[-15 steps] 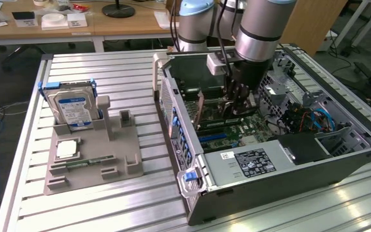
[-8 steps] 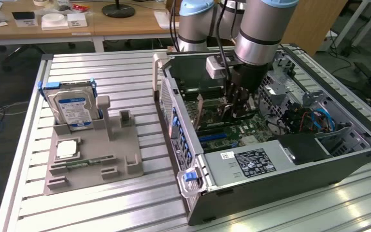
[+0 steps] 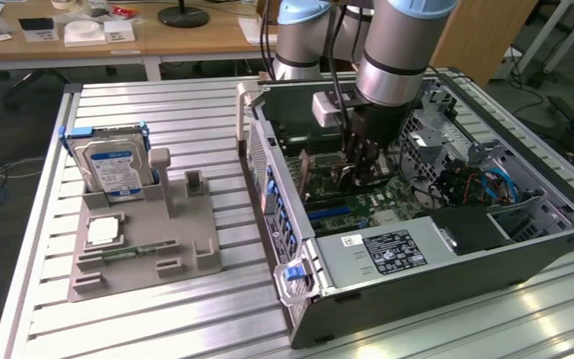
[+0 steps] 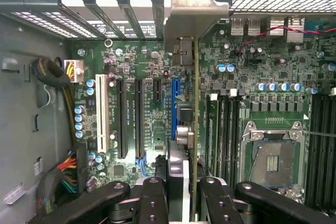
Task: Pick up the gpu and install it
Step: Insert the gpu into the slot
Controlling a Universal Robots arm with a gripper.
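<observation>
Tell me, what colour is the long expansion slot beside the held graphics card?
Blue, best seen in the wrist view, beside the thin card.

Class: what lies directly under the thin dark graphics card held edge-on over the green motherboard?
The graphics card, gripped by the gripper, stands beside the blue slot on the motherboard. Its lower edge's seating is hidden.

Stood upright in a grey fixture tray [image 3: 137,262] on the slatted aluminium table [image 3: 197,112]: a hard drive [image 3: 116,170], beside an open computer case [image 3: 486,277] exposing its green motherboard [image 4: 152,129].
</observation>
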